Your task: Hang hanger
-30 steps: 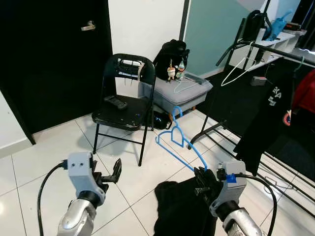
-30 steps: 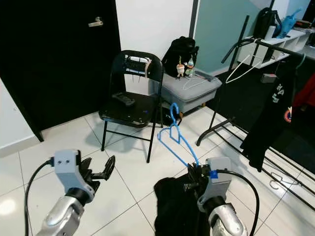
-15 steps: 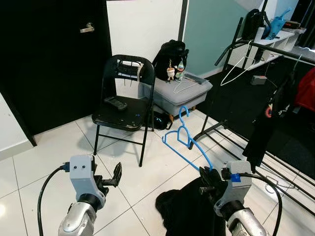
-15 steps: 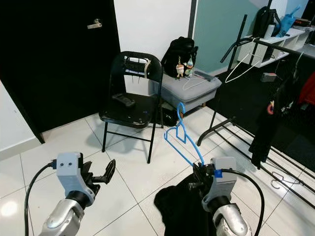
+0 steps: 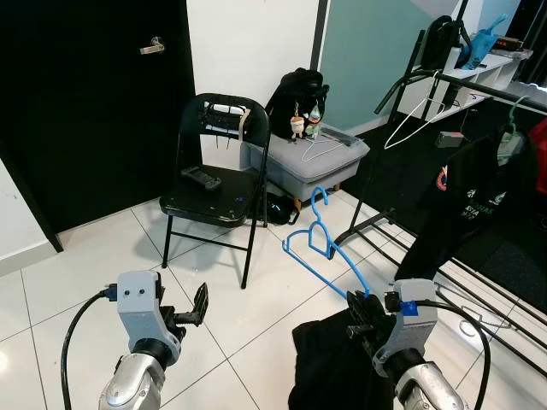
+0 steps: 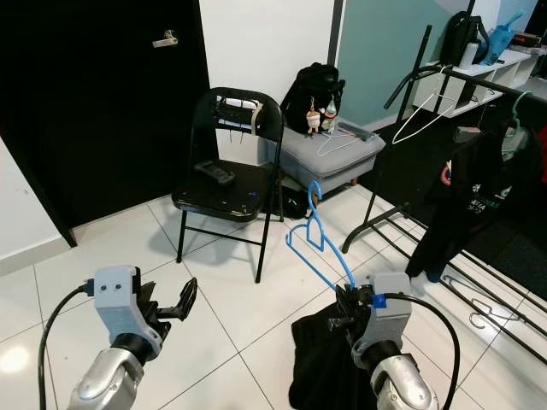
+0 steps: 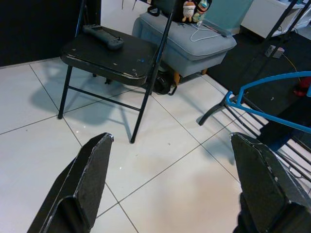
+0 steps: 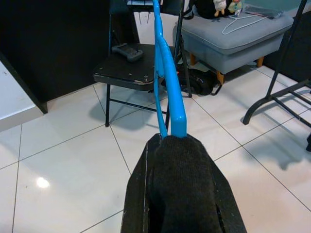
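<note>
Currently the right gripper (image 5: 359, 318) has its jaws clamped on a thin blue plastic hanger (image 5: 329, 252) draped with black cloth; swinging toward the black metal rail (image 5: 479, 85) could slip it; left gripper (image 5: 198, 306) jaws apart

A home room: clothes rack (image 5: 479, 94), folding chair (image 5: 214, 184), padded ottoman (image 5: 308, 158), tiled floor (image 5: 77, 273).

Glossy floor tiles (image 5: 77, 256), plastic hanger (image 5: 329, 252)
</note>
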Tool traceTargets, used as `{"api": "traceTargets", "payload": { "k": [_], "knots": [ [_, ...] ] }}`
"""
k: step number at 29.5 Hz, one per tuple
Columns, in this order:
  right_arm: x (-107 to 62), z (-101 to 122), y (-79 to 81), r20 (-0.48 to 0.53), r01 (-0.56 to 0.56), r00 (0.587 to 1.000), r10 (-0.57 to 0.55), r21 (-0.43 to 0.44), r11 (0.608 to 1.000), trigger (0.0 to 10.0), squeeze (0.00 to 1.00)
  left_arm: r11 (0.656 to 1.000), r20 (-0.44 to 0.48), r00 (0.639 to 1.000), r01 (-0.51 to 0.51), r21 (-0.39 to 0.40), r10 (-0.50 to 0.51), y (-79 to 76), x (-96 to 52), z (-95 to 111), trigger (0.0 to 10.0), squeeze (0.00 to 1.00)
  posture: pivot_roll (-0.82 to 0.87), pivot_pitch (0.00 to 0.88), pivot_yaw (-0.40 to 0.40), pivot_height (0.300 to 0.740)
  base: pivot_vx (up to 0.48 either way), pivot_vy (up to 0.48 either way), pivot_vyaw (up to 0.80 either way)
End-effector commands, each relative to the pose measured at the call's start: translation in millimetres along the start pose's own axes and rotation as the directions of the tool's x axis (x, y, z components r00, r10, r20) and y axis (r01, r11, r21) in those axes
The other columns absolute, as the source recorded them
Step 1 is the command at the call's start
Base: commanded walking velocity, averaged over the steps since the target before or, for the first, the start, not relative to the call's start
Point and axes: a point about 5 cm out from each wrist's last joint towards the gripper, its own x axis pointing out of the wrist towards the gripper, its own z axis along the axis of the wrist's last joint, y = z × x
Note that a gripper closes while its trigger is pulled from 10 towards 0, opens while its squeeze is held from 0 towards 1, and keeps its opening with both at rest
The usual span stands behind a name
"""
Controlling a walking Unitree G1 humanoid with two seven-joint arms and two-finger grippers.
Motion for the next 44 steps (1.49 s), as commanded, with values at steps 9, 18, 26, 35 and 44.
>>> {"api": "traceTargets", "payload": {
  "k": [9, 18, 26, 35, 44],
  "knots": [
    [-3.2, 7.9, 2.6, 0.031, -0.003, 1.0, 0.003, 0.005, 1.0, 10.0, 0.0, 1.0, -0.01, 1.0, -0.005, -0.006, 0.004, -1.2, -4.2, 0.0, 10.0, 0.0, -0.07, 0.0, -0.044, 0.74, 0.0, 0.0, 0.0],
    [-4.5, 8.4, 3.2, 0.03, -0.003, 1.0, 0.003, 0.009, 1.0, 10.0, 0.0, 1.0, -0.012, 1.0, -0.006, -0.005, 0.006, -1.2, -5.6, 0.1, 10.0, 0.0, -0.07, 0.0, -0.043, 0.74, 0.0, 0.0, 0.0],
    [-2.0, 8.9, 3.3, 0.033, -0.003, 0.999, 0.002, 0.011, 1.0, 10.0, 0.0, 1.0, -0.014, 1.0, -0.006, -0.006, 0.006, -0.1, -2.9, 0.0, 10.0, 0.0, -0.08, 0.0, -0.035, 0.74, 0.0, 0.0, 0.0],
    [-2.4, 9.9, 4.8, 0.039, -0.001, 0.999, 0.0, 0.017, 1.0, 10.0, 0.0, 1.0, -0.017, 1.0, -0.008, -0.002, 0.008, 2.4, -3.2, 0.5, 10.0, 0.0, -0.08, 0.0, -0.028, 0.74, 0.0, 0.0, 0.0],
    [-1.3, 11.2, 7.9, 0.05, 0.001, 0.999, -0.002, 0.025, 1.0, 10.0, 0.0, 1.0, -0.022, 1.0, -0.012, 0.008, 0.012, 6.9, -2.6, 1.2, 10.0, 0.0, -0.06, 0.0, -0.013, 0.74, 0.0, 0.0, 0.0]
  ]
}}
